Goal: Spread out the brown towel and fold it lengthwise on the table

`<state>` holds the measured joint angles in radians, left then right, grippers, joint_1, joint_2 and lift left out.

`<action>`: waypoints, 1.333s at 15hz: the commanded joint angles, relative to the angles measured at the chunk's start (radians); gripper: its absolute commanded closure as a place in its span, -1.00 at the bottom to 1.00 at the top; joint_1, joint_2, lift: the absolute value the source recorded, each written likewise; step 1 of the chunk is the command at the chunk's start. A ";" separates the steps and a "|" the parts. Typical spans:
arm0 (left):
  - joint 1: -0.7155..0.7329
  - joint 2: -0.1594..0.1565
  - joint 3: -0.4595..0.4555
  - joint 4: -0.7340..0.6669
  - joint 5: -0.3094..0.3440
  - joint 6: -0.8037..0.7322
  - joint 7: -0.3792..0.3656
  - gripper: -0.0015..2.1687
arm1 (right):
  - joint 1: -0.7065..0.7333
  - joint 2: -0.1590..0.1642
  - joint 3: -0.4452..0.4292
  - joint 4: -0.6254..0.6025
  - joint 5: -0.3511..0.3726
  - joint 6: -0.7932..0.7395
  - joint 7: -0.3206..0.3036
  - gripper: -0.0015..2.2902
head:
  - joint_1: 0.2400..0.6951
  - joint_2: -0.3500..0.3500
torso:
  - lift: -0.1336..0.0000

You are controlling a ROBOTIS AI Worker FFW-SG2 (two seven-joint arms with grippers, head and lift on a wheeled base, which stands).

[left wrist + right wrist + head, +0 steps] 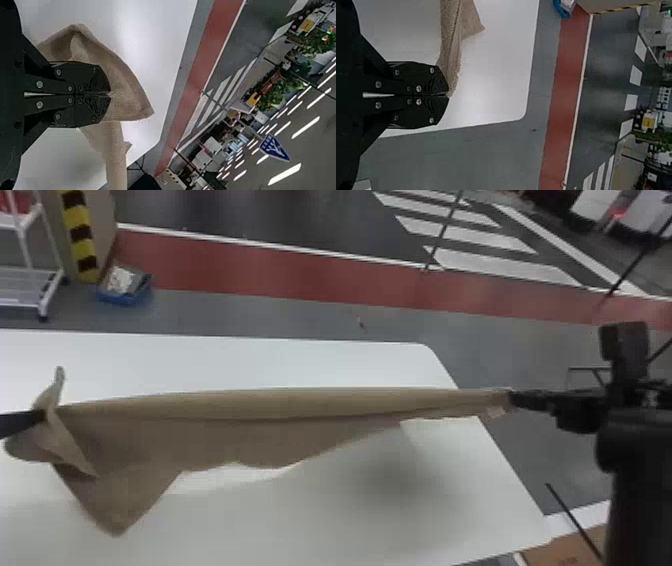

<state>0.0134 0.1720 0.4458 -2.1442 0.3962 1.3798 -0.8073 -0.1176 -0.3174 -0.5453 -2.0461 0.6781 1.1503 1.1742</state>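
Observation:
In the head view the brown towel (pixel 200 430) is stretched sideways above the white table, its top edge taut and a pointed flap drooping at the left. My left gripper (pixel 42 416) holds it at the left end, and my right gripper (pixel 512 397) has its right end, out past the table's right edge. In the left wrist view my left gripper (pixel 110 94) is shut on the towel (pixel 125 95), which bunches on both sides of the fingers. In the right wrist view my right gripper (pixel 448 94) is shut on a corner of the towel (pixel 451 43).
The white table (pixel 300 360) lies beneath the towel, with its rounded far corner at the right. Beyond it on the floor, a blue bin (pixel 125 287) and a white rack (pixel 30 265) stand at the far left. A cardboard box (pixel 580 547) is at the lower right.

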 commanded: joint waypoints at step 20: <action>0.117 0.041 -0.354 0.099 -0.517 -0.515 -0.153 -0.73 | 0.447 0.136 -0.110 -0.275 0.028 -0.510 0.067 0.37 | 1.00 -1.00 | -0.86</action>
<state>0.1353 0.2126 0.1101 -2.0579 -0.0856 0.8710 -0.9857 0.3153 -0.1843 -0.6285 -2.3112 0.7070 0.6645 1.2400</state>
